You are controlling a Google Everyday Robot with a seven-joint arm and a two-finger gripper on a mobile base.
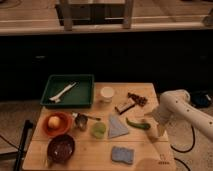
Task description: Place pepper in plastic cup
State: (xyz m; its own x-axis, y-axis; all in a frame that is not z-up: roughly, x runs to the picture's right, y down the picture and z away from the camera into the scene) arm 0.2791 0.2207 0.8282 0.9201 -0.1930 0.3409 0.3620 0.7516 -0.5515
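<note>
The pepper [137, 123], slim, curved and dark green, lies on the wooden table [150, 92] right of centre. My gripper [153, 124] hangs from the white arm [173, 103] at the table's right edge, just right of the pepper's thick end and close to it. A pale-green round cup [98, 130] stands left of the pepper, with a grey-blue cloth [116, 127] between them. A white cup [107, 93] stands at the back, next to the tray.
A green tray [52, 82] with a white utensil sits back left. An orange bowl [47, 131] with a yellow fruit, a dark bowl [61, 148] and a metal scoop [80, 121] are at the left. A blue sponge [123, 155] lies in front and brown snack pieces [131, 103] behind the pepper.
</note>
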